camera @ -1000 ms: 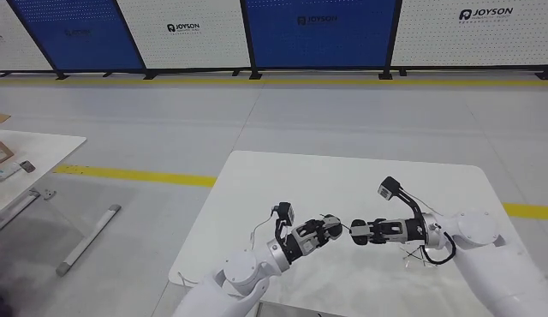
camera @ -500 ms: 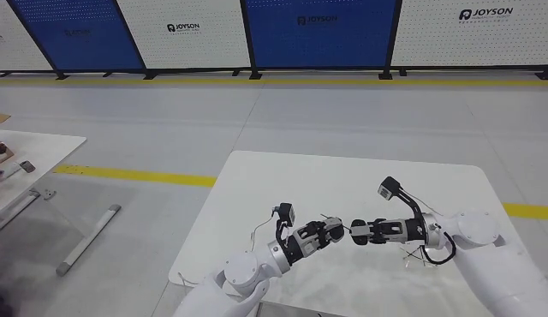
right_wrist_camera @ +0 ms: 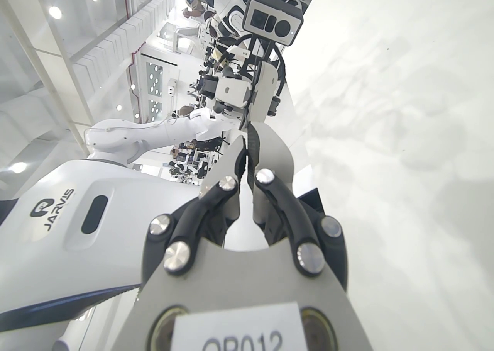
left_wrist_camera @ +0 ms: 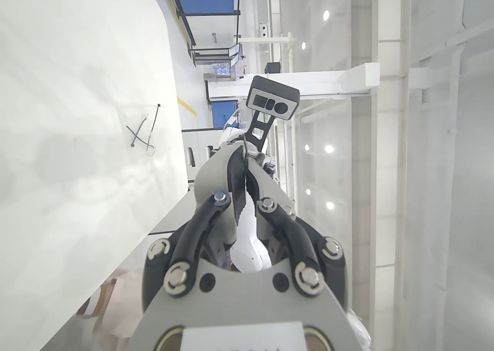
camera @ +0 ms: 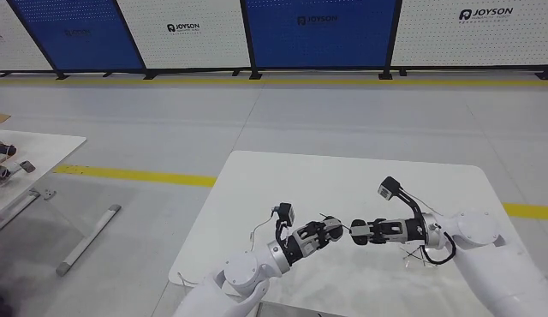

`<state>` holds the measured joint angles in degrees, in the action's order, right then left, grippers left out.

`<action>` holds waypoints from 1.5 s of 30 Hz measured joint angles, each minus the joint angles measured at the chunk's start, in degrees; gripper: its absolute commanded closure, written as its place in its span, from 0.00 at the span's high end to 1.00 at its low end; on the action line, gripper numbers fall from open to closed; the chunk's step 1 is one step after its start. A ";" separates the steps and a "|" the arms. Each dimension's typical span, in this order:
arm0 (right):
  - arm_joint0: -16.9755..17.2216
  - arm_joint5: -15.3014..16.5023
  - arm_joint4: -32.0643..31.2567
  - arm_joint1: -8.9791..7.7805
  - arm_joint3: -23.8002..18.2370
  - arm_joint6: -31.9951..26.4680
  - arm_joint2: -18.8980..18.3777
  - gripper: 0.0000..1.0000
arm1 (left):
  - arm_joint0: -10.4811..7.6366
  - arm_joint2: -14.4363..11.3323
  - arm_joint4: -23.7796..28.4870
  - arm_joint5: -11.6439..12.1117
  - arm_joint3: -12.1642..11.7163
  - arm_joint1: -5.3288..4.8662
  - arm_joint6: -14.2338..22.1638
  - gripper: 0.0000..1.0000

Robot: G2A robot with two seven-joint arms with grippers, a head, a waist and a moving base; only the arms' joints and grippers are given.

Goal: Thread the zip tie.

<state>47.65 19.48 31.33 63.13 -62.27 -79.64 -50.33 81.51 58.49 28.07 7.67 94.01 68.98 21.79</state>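
Two tools meet tip to tip well above the desk (camera: 282,180). The left tool (left_wrist_camera: 245,163) is closed and pinches the zip tie (left_wrist_camera: 244,144), a thin black strand that stands out just past its fingertips. The right tool (right_wrist_camera: 249,146) faces it, also pressed shut, and appears to pinch the other end of the same tie, though the strand is too thin to trace between its pads. Expect the tie to be very light, narrow and springy: it should bend readily under a side load and flick back, and its smooth plastic may slide in a loose pinch. Hold the tail close to its tip so that little free length can wander. Hold the head by its flanks, leaving the slot uncovered. Firm pressure is unlikely to harm it. Several spare ties (left_wrist_camera: 142,132) lie crossed on the desk below the right tool's wrist. The nearest obstacle is the right tool itself, directly ahead of the left tool. Any roll of either wrist should allow for it.
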 measured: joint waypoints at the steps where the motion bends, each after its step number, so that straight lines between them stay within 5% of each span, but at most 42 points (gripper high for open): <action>1: 0.01 0.00 0.00 0.00 -0.01 0.00 0.00 0.00 | 0.06 -0.01 -0.18 0.11 0.03 -0.01 -0.02 0.00; 2: 0.14 -0.07 -0.11 0.00 -0.19 0.22 0.00 0.00 | 0.09 -0.02 -0.27 0.15 0.06 -0.02 -0.05 0.00; 3: 0.43 -0.28 -0.42 0.00 -0.65 0.85 0.00 0.25 | 0.13 -0.03 -0.35 0.16 0.11 -0.02 -0.11 0.00; 4: 0.83 -0.69 -0.93 -0.06 -1.45 1.72 -0.09 0.69 | 0.23 -0.01 -0.47 0.09 0.23 -0.02 -0.41 0.00; 5: 1.09 -0.97 -1.16 -0.14 -2.00 2.12 -0.30 1.00 | 0.35 0.04 -0.63 0.06 0.40 -0.02 -0.95 0.00; 14: 4.47 -0.96 -0.55 -1.70 -3.27 3.17 -5.28 1.00 | 2.66 0.99 -4.56 0.55 3.79 -0.09 -8.57 0.00; 21: 7.61 -0.03 0.99 -2.95 -4.57 3.60 -9.76 1.00 | 3.54 0.21 -8.47 0.90 3.02 0.30 -15.45 0.00; 38: 7.60 0.00 0.94 -2.95 -4.62 3.52 -9.76 1.00 | 3.12 0.97 -5.08 -0.94 3.18 0.57 -17.02 0.00; 45: 7.61 0.00 0.94 -2.95 -4.62 3.52 -9.76 1.00 | 4.04 5.97 -4.89 -0.59 8.82 -0.10 -16.16 0.00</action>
<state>55.26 19.48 32.27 60.18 -66.89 -76.12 -60.09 85.55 64.46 23.18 7.08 102.83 68.88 5.63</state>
